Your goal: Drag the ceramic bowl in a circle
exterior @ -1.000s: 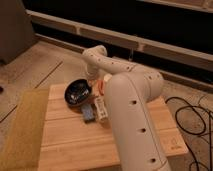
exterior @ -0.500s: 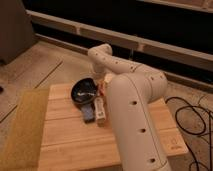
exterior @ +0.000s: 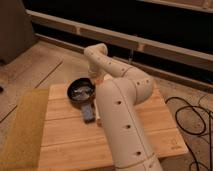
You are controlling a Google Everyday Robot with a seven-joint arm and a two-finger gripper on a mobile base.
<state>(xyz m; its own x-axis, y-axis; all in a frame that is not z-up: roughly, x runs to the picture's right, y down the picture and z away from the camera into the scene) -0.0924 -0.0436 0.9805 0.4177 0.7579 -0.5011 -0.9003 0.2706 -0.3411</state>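
Location of the claw [exterior: 96, 79]: at the far end of the white arm [exterior: 120, 120], lowered to the right-hand rim of the bowl [exterior: 80, 90]. The arm's last section comes down steeply from a bent joint above the bowl, and the thick forward section of the arm hides most of the claw. Claw state: cannot be told, neither how far open it is nor whether it has hold of anything. Contact with the bowl: the claw appears to be at the rim, but the contact itself is hidden.

Location of the bowl: upright on the wooden board [exterior: 65, 145], in the board's far left part, near the far edge. Exterior black; interior dark and glossy with a pale sheen. The whole left side of the rim is in plain sight.

Other items:
- A small blue-grey rectangular block [exterior: 89, 114] lies flat on the board, on the camera's side of the bowl, right up against it, and just beside the arm.
- A yellowish mat [exterior: 22, 130] lies along the board's left edge.
- Black cables [exterior: 192, 117] loop on the floor to the right of the board.
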